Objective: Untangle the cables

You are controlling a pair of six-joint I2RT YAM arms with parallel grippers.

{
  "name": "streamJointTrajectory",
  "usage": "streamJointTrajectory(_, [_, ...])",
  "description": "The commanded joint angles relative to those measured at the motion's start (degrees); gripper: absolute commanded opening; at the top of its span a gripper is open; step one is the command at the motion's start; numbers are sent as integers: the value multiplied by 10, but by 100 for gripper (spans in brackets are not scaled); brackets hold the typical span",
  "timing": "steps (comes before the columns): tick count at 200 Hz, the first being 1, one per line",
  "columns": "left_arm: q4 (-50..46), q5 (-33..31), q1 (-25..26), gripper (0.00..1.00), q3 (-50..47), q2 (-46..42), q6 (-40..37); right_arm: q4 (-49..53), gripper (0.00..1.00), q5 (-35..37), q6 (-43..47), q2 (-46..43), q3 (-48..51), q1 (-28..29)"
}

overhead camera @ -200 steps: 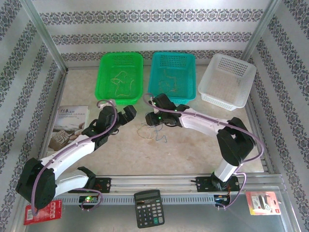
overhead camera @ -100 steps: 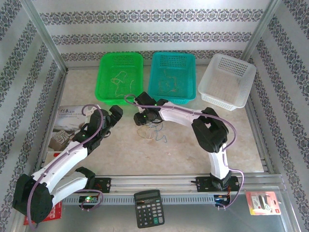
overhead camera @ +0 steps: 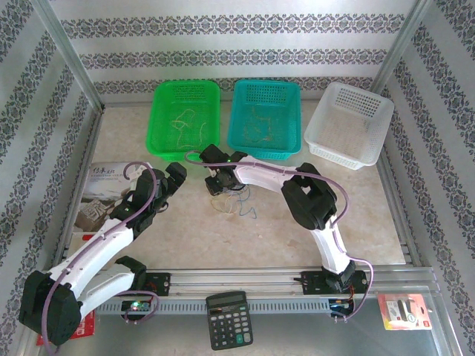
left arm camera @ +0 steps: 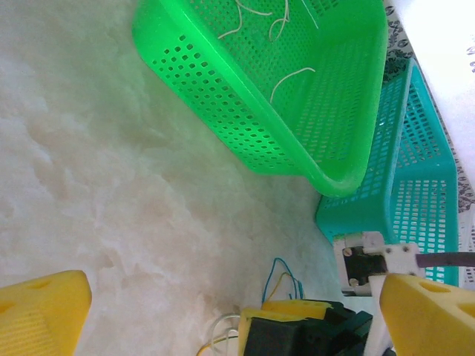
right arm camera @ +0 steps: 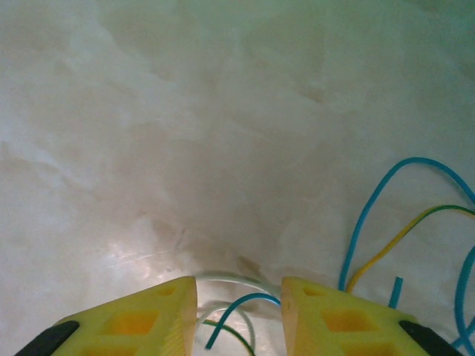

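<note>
The loose cables [overhead camera: 236, 202] lie in a small tangle of blue, yellow and whitish wire on the table in front of the baskets. My right gripper [overhead camera: 220, 185] is down on the tangle's left end. In the right wrist view it [right arm camera: 239, 297] is open, with a white wire [right arm camera: 230, 278] and a blue wire [right arm camera: 245, 302] between its yellow fingers [right arm camera: 152, 319]. More blue cable [right arm camera: 371, 215] and yellow cable [right arm camera: 393, 245] curl to the right. My left gripper [overhead camera: 175, 176] hovers left of the tangle, wide open [left arm camera: 234, 289] and holding nothing. Blue wire [left arm camera: 278, 271] shows beside the right gripper's fingers [left arm camera: 286, 311].
A green basket [overhead camera: 159, 141] holds whitish wires [overhead camera: 185, 122]. A teal basket [overhead camera: 293, 144] holds yellowish wires. A white basket [overhead camera: 349, 156] stands at the back right. A book [overhead camera: 104, 193] lies left; a calculator [overhead camera: 230, 319] sits at the near edge.
My right gripper has swung left and come down over the tangle, its elbow folding in. My left gripper has pulled back to the left.
</note>
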State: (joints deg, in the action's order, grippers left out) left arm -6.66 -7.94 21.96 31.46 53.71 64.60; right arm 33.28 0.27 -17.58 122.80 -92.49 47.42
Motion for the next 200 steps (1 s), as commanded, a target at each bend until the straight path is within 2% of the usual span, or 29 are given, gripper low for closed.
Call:
streamJointTrajectory(1, [1, 5, -8, 100, -5, -2, 5, 23, 36, 21, 9, 19, -18, 5])
streamJointTrajectory(61, [8, 11, -8, 100, -2, 2, 1, 25, 28, 23, 12, 37, -31, 2])
streamJointTrajectory(115, [14, 19, -8, 100, -3, 3, -5, 22, 0, 18, 13, 19, -23, 2])
streamJointTrajectory(170, [26, 31, -8, 100, 0, 3, -25, 11, 0, -4, 1, -72, 2, 2])
streamJointTrajectory(200, [72, 58, -8, 100, -11, 5, -46, -7, 0, -32, -19, -142, 30, 0])
